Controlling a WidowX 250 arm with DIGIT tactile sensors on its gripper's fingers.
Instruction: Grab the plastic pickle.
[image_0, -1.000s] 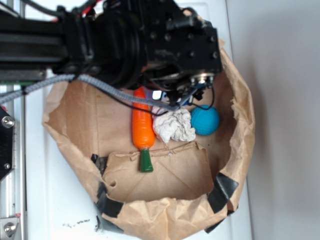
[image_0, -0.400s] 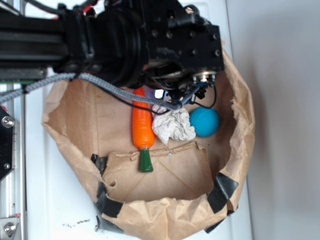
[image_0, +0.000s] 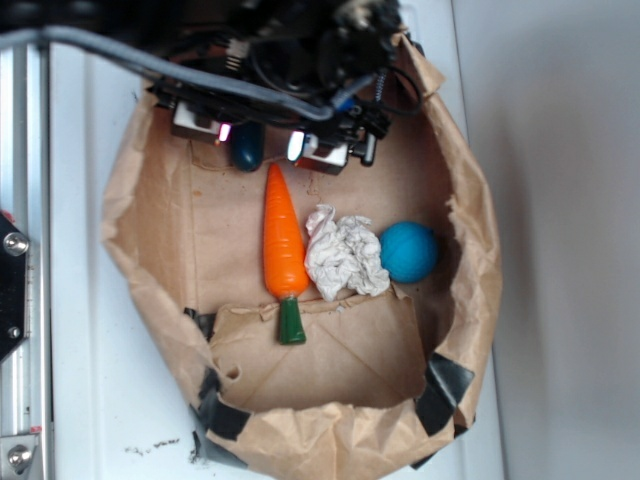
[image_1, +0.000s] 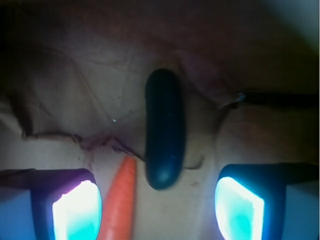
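The plastic pickle is a dark green glossy oblong lying on the brown paper floor of the bag; in the exterior view the pickle shows at the bag's far end, partly under the arm. My gripper hangs over it, open, its two lit fingers either side. In the wrist view the gripper is open with the pickle's near end just ahead of the gap and the carrot's tip between the pads. The orange carrot's tip lies beside the left finger.
A brown paper bag with raised crumpled walls holds everything. Inside lie the orange carrot with green stem, a crumpled white paper wad and a blue ball. Black tape patches sit on the near rim.
The arm has moved up and back toward the bag's far end, uncovering the carrot's tip and the pickle. The gripper's lit fingers now show on either side of the pickle.
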